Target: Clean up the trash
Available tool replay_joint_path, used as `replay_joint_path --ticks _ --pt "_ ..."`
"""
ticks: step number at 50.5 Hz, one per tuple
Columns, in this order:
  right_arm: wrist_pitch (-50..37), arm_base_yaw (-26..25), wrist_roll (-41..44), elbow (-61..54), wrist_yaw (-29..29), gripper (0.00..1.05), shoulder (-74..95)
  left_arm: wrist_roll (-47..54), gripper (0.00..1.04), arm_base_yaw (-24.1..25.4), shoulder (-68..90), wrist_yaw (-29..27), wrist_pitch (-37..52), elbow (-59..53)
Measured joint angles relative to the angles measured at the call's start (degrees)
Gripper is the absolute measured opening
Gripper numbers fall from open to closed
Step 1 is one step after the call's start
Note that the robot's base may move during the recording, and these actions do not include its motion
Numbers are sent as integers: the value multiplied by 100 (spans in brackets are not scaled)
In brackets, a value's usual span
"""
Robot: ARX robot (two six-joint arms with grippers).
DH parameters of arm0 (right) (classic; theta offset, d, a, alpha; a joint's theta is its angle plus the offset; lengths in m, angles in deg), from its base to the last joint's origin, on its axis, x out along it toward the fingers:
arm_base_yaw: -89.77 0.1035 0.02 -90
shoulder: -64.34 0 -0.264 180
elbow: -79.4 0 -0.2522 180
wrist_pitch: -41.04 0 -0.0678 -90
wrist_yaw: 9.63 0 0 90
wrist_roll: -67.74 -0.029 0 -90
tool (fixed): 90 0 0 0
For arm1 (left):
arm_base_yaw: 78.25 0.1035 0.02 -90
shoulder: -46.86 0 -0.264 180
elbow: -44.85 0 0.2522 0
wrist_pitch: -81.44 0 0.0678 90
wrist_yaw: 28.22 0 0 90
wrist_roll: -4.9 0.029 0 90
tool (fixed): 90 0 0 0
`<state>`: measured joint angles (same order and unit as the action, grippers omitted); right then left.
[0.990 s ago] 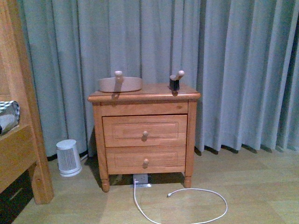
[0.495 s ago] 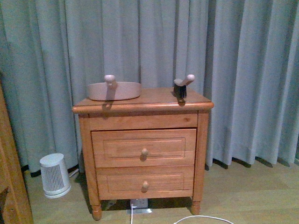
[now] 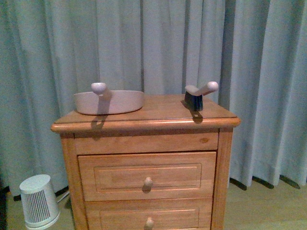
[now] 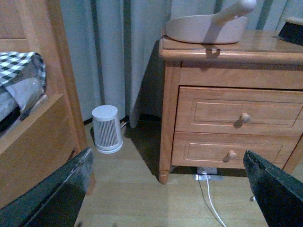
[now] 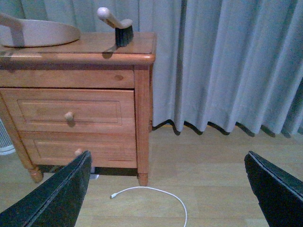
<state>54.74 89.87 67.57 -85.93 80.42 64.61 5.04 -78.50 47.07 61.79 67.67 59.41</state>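
Note:
No trash shows in any view. A pink dustpan (image 3: 109, 101) and a small hand brush (image 3: 199, 94) with a pale handle lie on top of a wooden nightstand (image 3: 144, 177) with two drawers. Neither arm appears in the front view. My left gripper (image 4: 165, 189) is open and empty, low over the wooden floor in front of the nightstand's left leg; the dustpan (image 4: 199, 29) is above it. My right gripper (image 5: 165, 189) is open and empty too, over the floor by the nightstand's right side, with the brush (image 5: 118, 26) up on the top.
A white fan heater (image 3: 38, 201) stands on the floor left of the nightstand. A wooden bed frame (image 4: 42, 142) with bedding rises further left. A white cable (image 5: 151, 196) loops over the floor from a socket strip (image 4: 207, 174). Grey curtains (image 3: 259, 72) hang behind.
The front view has closed in on the nightstand, which now fills the lower frame. The bed frame and the floor cable have left that view.

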Motion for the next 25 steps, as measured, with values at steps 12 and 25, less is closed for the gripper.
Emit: replay_joint_path --ticks 12,25 --pt "0 0 0 0 -2 97 0 0 97 0 0 -2 0 0" --pt "2 0 0 0 -2 97 0 0 97 0 0 -2 0 0"
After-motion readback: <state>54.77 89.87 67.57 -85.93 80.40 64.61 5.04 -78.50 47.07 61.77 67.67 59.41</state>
